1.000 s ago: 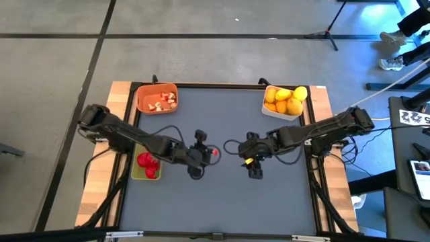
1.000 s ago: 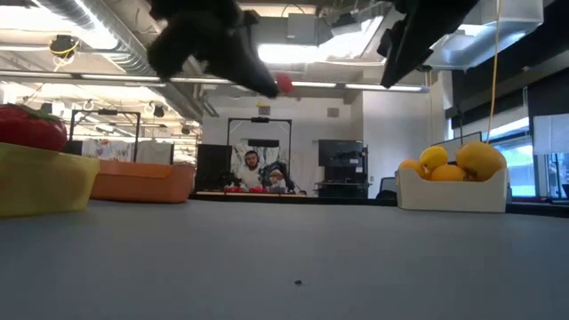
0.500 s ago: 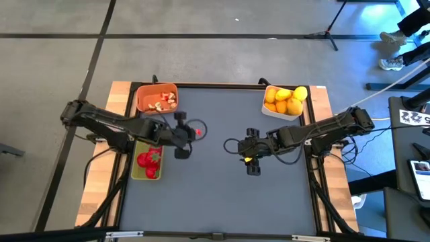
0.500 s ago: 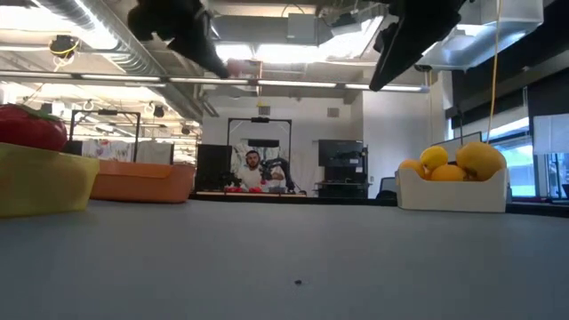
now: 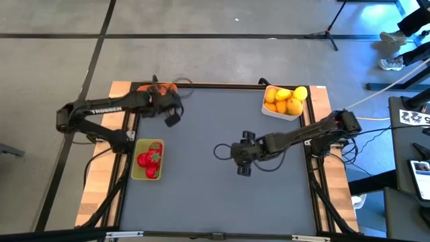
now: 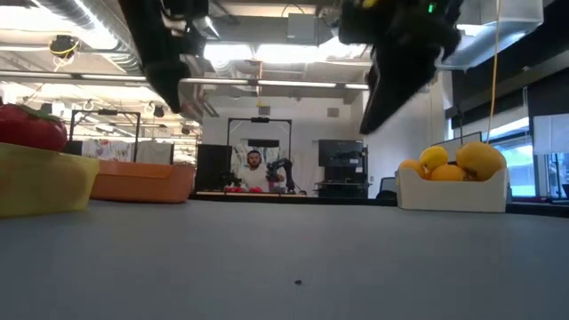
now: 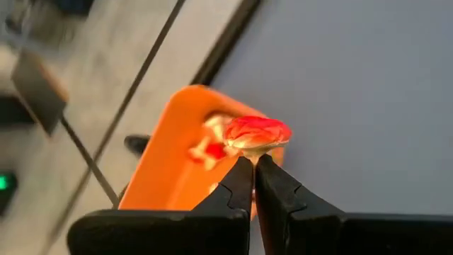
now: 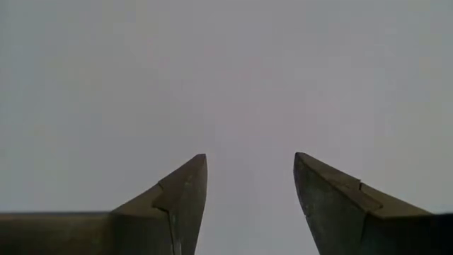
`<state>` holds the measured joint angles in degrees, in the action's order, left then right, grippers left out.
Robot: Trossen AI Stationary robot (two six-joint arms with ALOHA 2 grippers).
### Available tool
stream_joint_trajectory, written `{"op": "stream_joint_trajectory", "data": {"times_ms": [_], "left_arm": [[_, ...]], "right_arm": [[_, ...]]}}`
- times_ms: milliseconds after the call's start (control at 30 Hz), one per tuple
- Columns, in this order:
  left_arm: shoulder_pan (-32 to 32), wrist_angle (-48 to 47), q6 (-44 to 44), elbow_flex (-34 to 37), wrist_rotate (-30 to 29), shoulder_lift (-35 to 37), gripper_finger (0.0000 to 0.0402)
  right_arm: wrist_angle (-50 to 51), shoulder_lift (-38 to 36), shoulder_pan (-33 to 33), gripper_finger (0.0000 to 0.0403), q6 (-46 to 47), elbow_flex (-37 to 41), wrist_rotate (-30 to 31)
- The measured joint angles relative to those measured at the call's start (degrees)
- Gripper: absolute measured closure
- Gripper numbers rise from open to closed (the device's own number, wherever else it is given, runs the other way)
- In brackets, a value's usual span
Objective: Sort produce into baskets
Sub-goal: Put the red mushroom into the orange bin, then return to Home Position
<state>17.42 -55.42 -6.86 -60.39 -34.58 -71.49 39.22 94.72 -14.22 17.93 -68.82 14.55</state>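
Left hand (image 7: 253, 164), pinched tight on a tiny pale-and-red bit (image 7: 255, 133), hovers by the orange basket (image 7: 164, 166) ready to release, while the right hand (image 8: 250, 185) waits open over the bare surface (image 5: 222, 202).

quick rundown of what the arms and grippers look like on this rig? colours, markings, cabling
Both arms are dark, slim and jointed. The left arm carries white TROSSEN lettering along one link. Black cables loop beside the right gripper and run off the table edges. Fingers are dark, wedge-shaped, tapering to blunt tips.
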Motion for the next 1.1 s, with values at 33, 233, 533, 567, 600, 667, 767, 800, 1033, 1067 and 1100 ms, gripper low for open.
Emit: {"op": "stream_joint_trajectory", "data": {"times_ms": [33, 233, 533, 567, 600, 667, 767, 800, 1033, 1067, 1100], "left_arm": [[2.44, 0.35, 0.0, 0.04, 0.55, -0.13, 0.0398], [14.87, 8.32, 3.0, 5.78, 4.5, -0.3, 0.0398], [22.19, 12.34, 5.67, 11.59, 7.66, -0.71, 0.0354], [22.34, 12.42, 5.33, 11.59, 8.03, -0.69, 0.0338], [22.42, 12.49, 5.0, 11.59, 8.61, -0.67, 0.0321], [22.39, 12.44, 4.82, 11.59, 9.11, -0.67, 0.0284], [21.95, 11.67, 5.57, 11.59, 10.85, -0.67, 0.0233], [21.69, 11.07, 5.66, 11.57, 11.36, -0.67, 0.022], [16.37, 9.31, 5.45, 10.33, 12.19, 1.87, 0.0197], [15.16, 9.27, 5.45, 10.33, 12.56, 3.01, 0.0201], [13.93, 9.3, 5.34, 10.31, 13.13, 4.27, 0.0206]], "right_arm": [[0.36, 1.02, 0.0, 0.0191, -0.15, 0.0, 0.0], [3.58, 5.58, 0.0, 0.0191, -0.38, 0.04, 0.0], [1.41, 6.86, 0.0, 0.0191, -1.53, 0.04, 0.0], [1.39, 6.84, 0.0, 0.0191, -1.72, 0.04, 0.0], [1.32, 6.84, 0.0, 0.0191, -1.91, 0.04, 0.0], [1.38, 6.85, 0.0, 0.0191, -2.81, 0.04, 0.0], [1.06, 6.85, 0.0, 0.0191, -3.4, 0.04, 0.02], [0.65, 6.84, 0.0, 0.0191, -3.33, 0.04, 0.0], [-3.23, 6.45, 0.0, 0.0191, -2.99, -0.02, -0.14], [-1.92, 5.95, 0.0, 0.0192, -3.04, -0.02, -0.15], [-0.81, 5.42, 0.0, 0.0194, -3.08, -0.02, -0.13]]}}
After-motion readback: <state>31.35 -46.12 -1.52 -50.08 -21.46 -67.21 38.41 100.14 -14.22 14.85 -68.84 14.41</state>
